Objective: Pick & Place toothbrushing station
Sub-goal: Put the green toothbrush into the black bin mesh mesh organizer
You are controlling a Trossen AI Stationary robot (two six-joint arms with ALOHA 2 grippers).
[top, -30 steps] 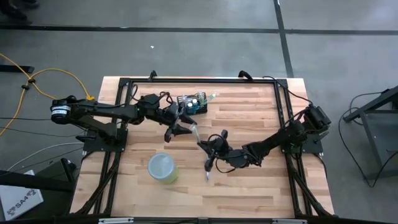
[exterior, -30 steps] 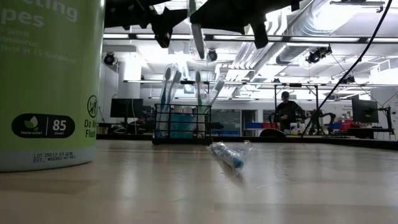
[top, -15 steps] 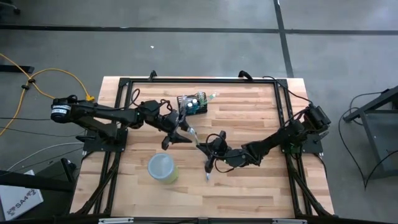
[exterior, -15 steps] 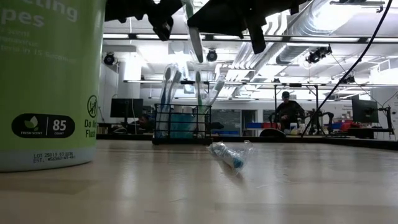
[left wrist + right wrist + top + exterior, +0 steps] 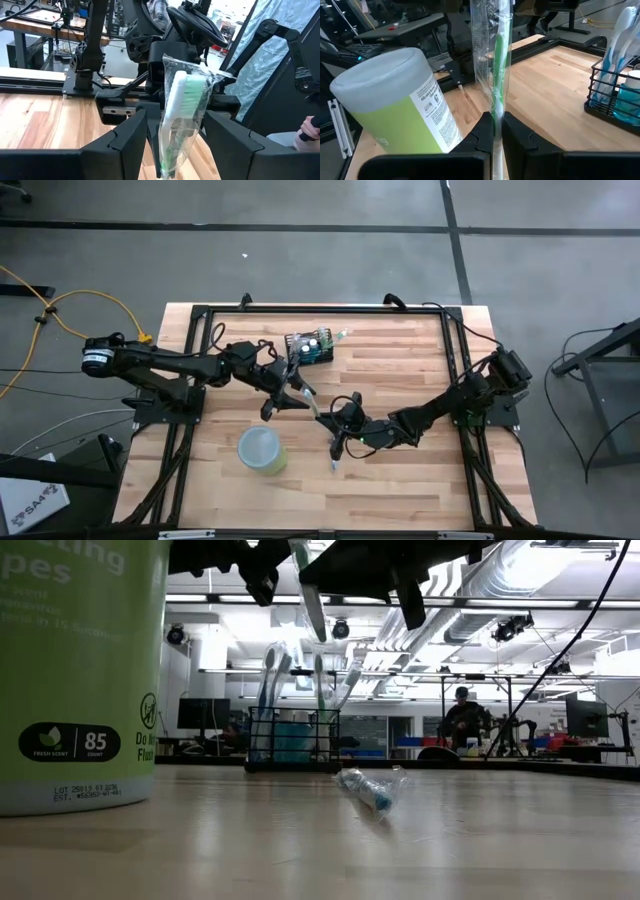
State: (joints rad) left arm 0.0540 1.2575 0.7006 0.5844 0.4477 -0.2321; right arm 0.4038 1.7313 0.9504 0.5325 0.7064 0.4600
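A green-and-white toothbrush in a clear wrapper [image 5: 179, 115] is held over the table's middle by my shut right gripper [image 5: 333, 418]. My left gripper [image 5: 287, 399] is open. Its fingers [image 5: 125, 145] stand on either side of the wrapped brush's head end without touching it. The toothbrushing station [image 5: 309, 346], a black wire holder with several brushes upright in it [image 5: 615, 85], rests on its base at the table's far middle. My right gripper pinches the wrapped toothbrush's handle [image 5: 494, 127] between its two fingers. The fingers come nearly level from the table's right side and lie across the brush. The brush stands roughly upright, lifted clear of the table, with part of it above and part below the fingers.
A tall yellow-green wipes canister with a pale lid [image 5: 261, 450] stands near the front left of the middle. Another small wrapped item [image 5: 370, 790] lies on the wood in front of the right gripper. Black frame rails run along the table's edges.
My left gripper has swung toward the table's near edge, still open, and now has the wrapped brush's head end between its fingers. The right gripper has stayed in place and turned its wrist a little, tipping the brush slightly.
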